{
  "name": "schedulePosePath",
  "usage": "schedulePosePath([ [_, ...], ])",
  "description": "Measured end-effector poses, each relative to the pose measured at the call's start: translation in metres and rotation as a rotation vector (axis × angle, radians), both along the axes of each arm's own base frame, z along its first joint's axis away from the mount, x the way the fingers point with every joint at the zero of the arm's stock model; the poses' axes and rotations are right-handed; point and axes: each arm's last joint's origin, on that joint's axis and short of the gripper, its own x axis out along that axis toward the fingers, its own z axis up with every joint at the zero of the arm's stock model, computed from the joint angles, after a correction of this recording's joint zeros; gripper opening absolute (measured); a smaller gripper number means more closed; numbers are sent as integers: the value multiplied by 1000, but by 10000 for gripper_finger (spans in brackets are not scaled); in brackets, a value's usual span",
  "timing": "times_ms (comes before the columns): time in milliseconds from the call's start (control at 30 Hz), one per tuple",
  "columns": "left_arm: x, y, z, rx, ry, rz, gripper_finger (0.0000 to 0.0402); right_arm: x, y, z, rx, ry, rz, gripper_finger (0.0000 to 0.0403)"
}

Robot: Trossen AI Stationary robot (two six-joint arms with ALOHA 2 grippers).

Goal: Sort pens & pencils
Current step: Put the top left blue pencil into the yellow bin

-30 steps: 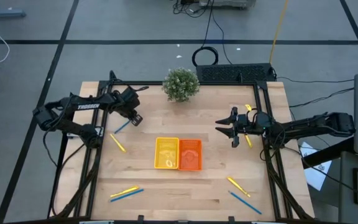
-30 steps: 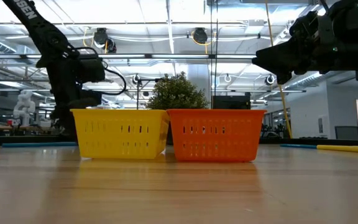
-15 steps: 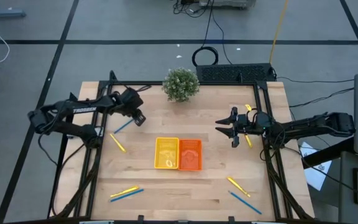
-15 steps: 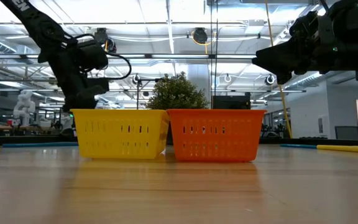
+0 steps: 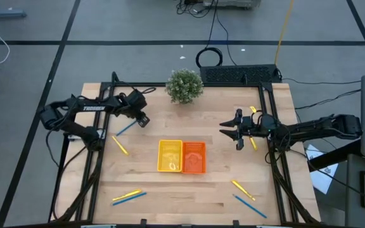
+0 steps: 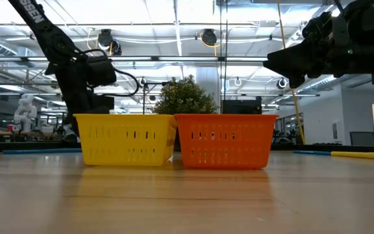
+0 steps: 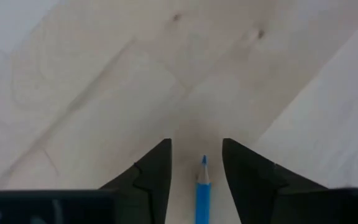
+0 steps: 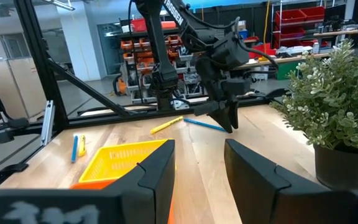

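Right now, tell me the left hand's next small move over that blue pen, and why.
Probably lower straight down and close. The left hand is open, its fingers on either side of the blue pen, whose tip shows between them, apparently not yet gripped.

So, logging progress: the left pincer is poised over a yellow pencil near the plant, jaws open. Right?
Not quite: it is blue, not yellow. The left wrist view shows the blue pencil lying between the open fingers of the left pincer, and the high view places them near the plant.

Two trays [image 5: 182,156] table centre, touching; plant [image 5: 184,85] behind; pencils [image 5: 128,197] scattered around.
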Motion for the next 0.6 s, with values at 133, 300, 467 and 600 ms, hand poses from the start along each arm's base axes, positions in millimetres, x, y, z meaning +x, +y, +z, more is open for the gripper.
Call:
schedulePosePath([
  [133,2,-1,-5,-23,21,-12,141,0,0,0,0,2,0,128],
  [300,3,-5,-7,-38,42,-9,129,0,0,0,0,3,0,128],
  [467,1,-6,-7,-57,58,-8,92,0,0,0,1,3,-1,128],
  [600,0,-7,-8,-68,67,-8,47,0,0,0,0,3,0,128],
])
